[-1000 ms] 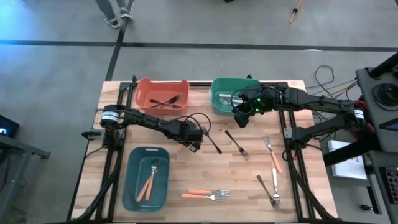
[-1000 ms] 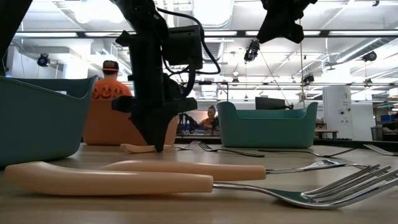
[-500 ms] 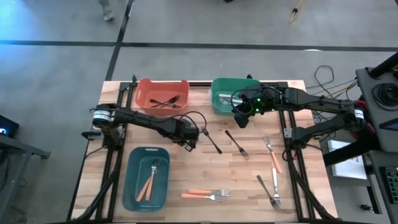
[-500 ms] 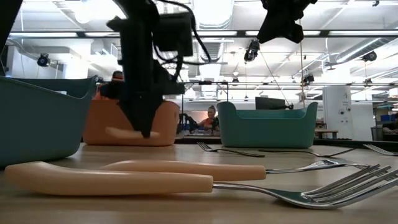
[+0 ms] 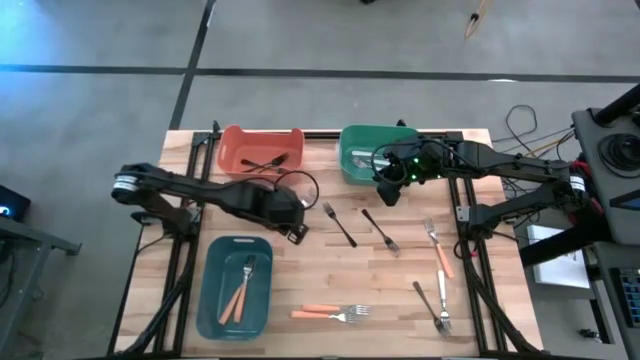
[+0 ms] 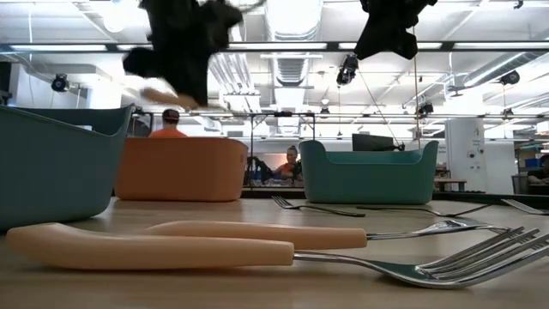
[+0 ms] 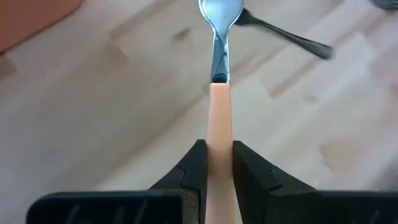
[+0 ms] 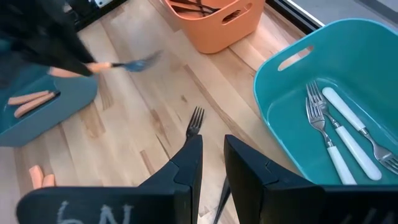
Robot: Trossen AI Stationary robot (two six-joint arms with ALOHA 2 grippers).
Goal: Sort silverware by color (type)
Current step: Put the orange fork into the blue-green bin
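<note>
My left gripper [image 5: 291, 217] hangs over the table's middle, shut on an orange-handled utensil [image 7: 218, 124] with a metal head [image 7: 217, 14]. The low view shows this gripper [image 6: 183, 47] well above the table, the handle [image 6: 158, 93] sticking out below it. My right gripper [image 5: 388, 191] waits beside the green bin [image 5: 352, 160], slightly open and holding nothing. Two black forks [image 5: 340, 225] [image 5: 381, 231] lie flat mid-table. Orange-handled forks [image 5: 330, 312] [image 5: 438, 250] and a white-handled one [image 5: 441, 298] lie toward the near and right edges. My left gripper pinches the utensil's orange handle [image 7: 219, 163] between its two fingers [image 7: 194, 168]. The handle lies across the fingertips, metal head farthest from the gripper. The utensil is lifted clear of the table.
The orange bin [image 5: 235, 160] at the far edge holds black utensils. White-handled pieces lie in the green bin [image 8: 273, 124]. The blue bin [image 5: 212, 300] at the near left holds orange-handled ones. Bare wood lies between the blue bin and the near forks. A person stands in the room behind.
My left gripper has risen from the table with the orange-handled utensil, lifting it clear, and has shifted a little toward the table's left edge. My right arm has kept still.
</note>
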